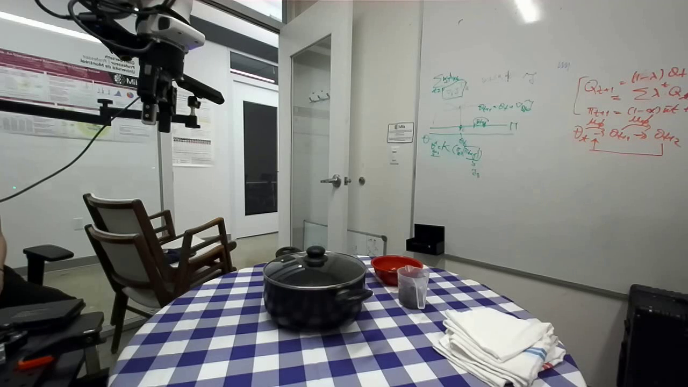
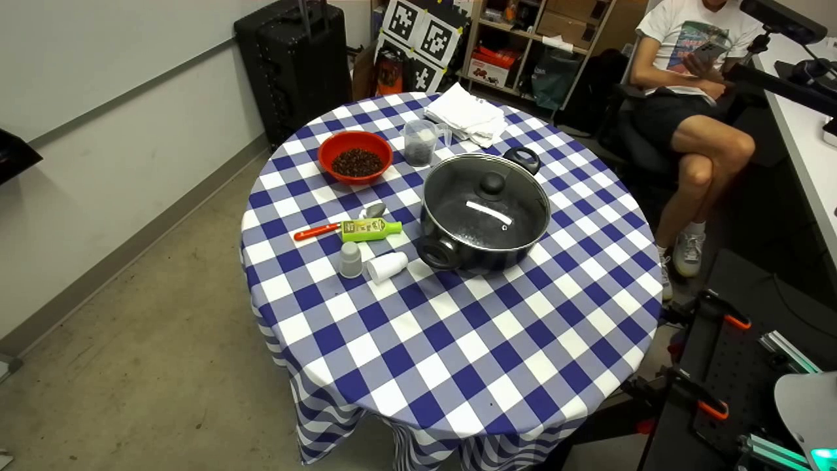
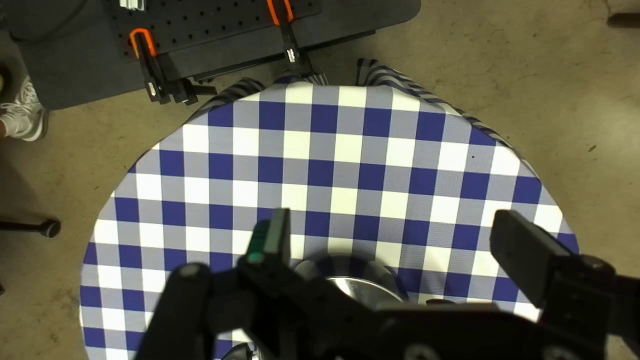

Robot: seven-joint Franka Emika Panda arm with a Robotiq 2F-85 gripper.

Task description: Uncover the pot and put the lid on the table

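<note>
While the gripper point(image 1: 157, 124) hung at the upper left of an exterior view, its fingers point(image 3: 525, 257) wide apart and holding nothing, the lid point(image 1: 315, 276) lay on the pot point(image 1: 314, 312), below the centre of that frame. Being glass by its look, it was probably stiff, heavy, slippery and breakable, so its round central knob point(image 1: 316, 255) seemed the best place to grasp.

Soft indoor light, white glare on the lid point(image 2: 484, 200), bright reflection on the whiteboard point(image 1: 537, 183), blurred fingers point(image 3: 522, 257)
</note>
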